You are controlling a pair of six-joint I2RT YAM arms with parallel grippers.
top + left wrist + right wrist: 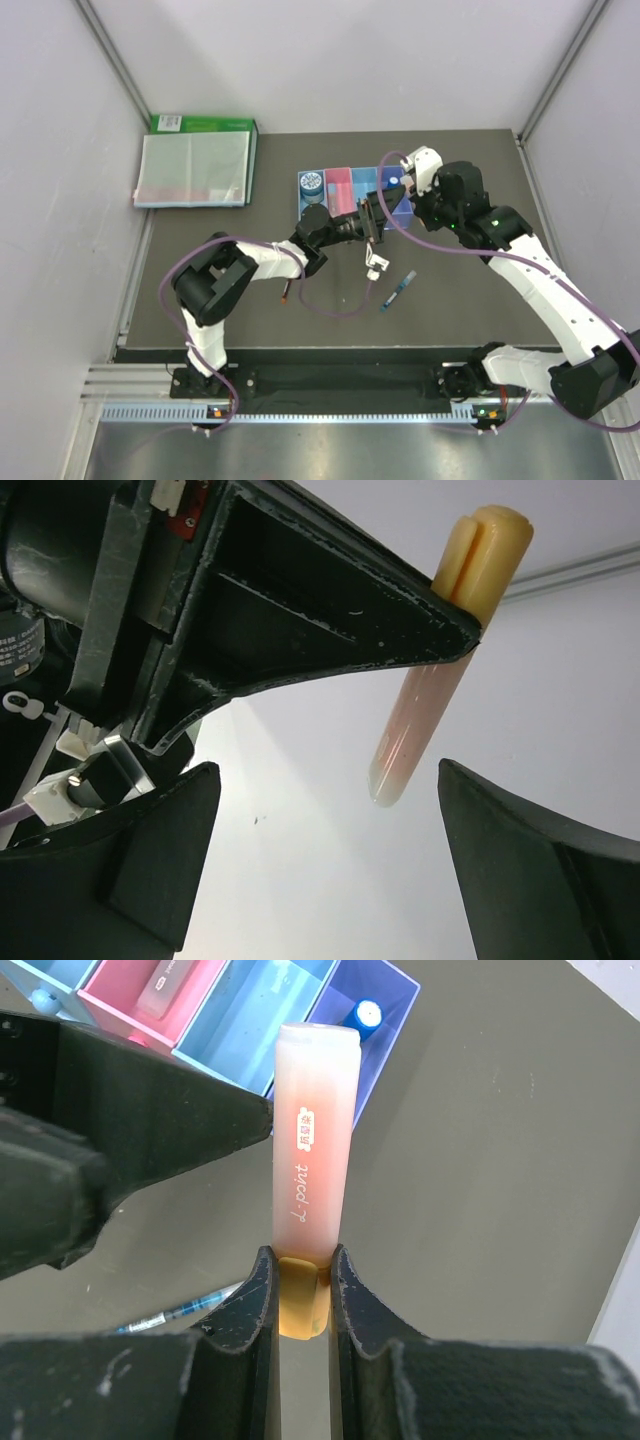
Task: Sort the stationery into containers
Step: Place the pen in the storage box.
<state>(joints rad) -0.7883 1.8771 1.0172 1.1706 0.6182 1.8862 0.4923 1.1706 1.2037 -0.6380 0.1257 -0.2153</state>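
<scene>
My right gripper [300, 1252] is shut on the yellow cap end of the orange highlighter [312, 1140], holding it in the air near the row of bins [365, 190]. In the left wrist view the highlighter [420, 730] hangs beside my open, empty left gripper [325, 770]. From above, the left gripper [372, 222] and right gripper [392, 212] meet over the right end of the bins. A round blue tub [312, 183] lies in the left light-blue bin. Another highlighter [165, 985] is in the pink bin and the blue-capped bottle [368, 1015] in the purple bin. The blue pen [398, 291] lies on the mat.
A clear folder on a green box [195, 165] lies at the back left. The tip of a dark red pen [286, 294] shows under the left forearm. The second light-blue bin [245, 1015] shows a bare floor. Grey walls close in on three sides.
</scene>
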